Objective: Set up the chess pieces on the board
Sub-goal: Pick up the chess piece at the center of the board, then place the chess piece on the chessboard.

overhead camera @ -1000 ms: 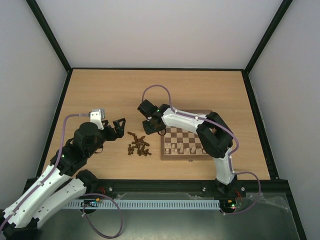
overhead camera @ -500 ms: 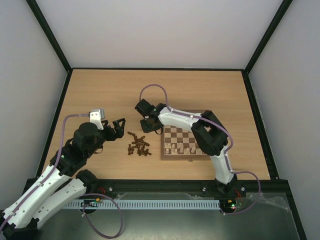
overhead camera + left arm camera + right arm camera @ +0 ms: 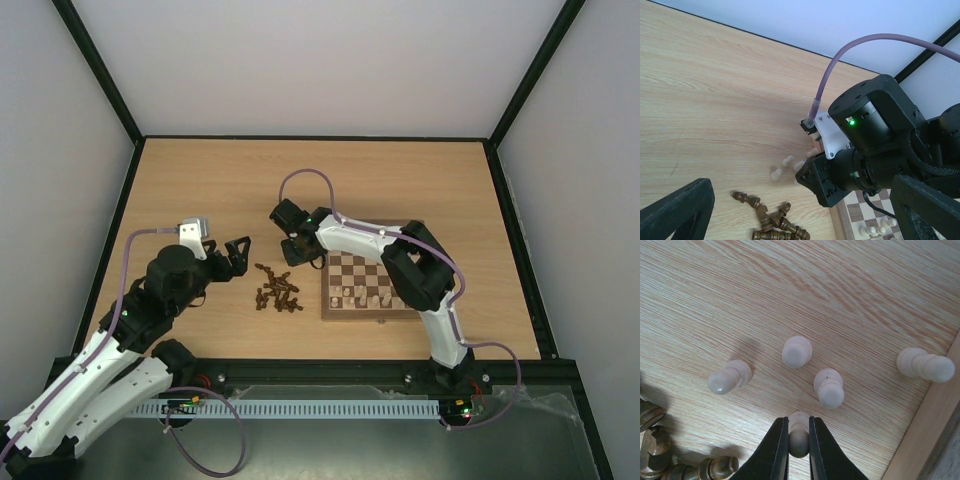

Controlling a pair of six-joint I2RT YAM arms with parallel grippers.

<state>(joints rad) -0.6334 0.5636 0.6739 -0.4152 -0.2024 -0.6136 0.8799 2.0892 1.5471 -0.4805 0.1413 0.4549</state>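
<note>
Just left of the board's (image 3: 370, 314) far-left corner, the right gripper (image 3: 799, 432) is pinched narrow on a pale pawn (image 3: 799, 421). The pawn's head shows above the fingertips (image 3: 777, 447), and its long axis seems to run back along the fingers. From this grip the board lies to the right, its brown frame just beside the pawn in the right wrist view. The carry looks short: up, over the frame, and down onto a free square beside the pale row (image 3: 365, 296) standing along the near side.

The right arm is plainly the nearer one. The left gripper (image 3: 238, 252) hangs wide open and holds nothing, left of the dark pile (image 3: 277, 290).

Room is tight. Four loose pale pieces (image 3: 797, 351) lie around the grip on the smooth wooden table (image 3: 200, 180), one near the right finger, and the dark pile lies near on the left. A straight lift looks safest before any sideways move.
</note>
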